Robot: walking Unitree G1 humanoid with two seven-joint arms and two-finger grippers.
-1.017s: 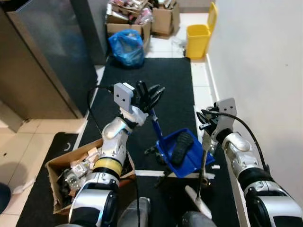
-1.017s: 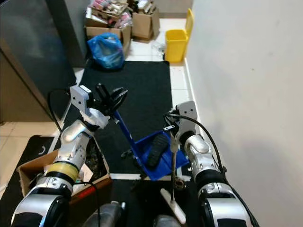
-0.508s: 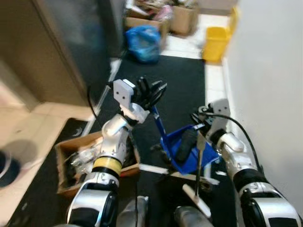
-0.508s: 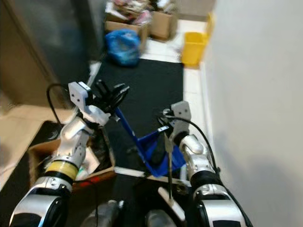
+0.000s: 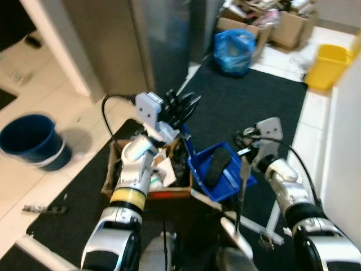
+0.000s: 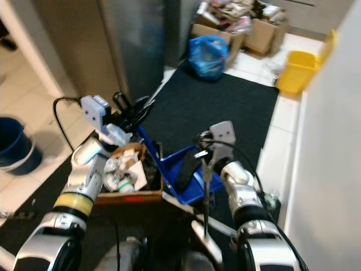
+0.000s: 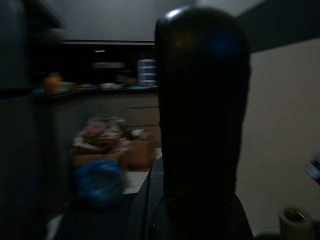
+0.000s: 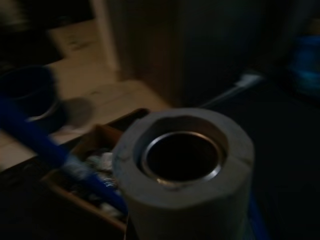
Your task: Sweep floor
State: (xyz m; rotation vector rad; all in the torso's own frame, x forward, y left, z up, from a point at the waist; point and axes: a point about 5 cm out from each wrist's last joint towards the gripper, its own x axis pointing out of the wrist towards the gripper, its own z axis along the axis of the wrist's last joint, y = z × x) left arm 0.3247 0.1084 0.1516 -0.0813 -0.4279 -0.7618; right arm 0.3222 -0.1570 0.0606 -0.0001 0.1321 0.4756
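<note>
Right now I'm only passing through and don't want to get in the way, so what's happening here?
The robot is turning to its left. Its left gripper holds the blue dustpan by its long handle, with a dark object lying in the pan. Its right gripper holds the broom pole upright. Beside the dustpan, a cardboard box of rubbish sits on the black mat.

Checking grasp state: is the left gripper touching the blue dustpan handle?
Touching. In the left eye view the left gripper has its black fingers closed around the top of the blue dustpan handle.
</note>
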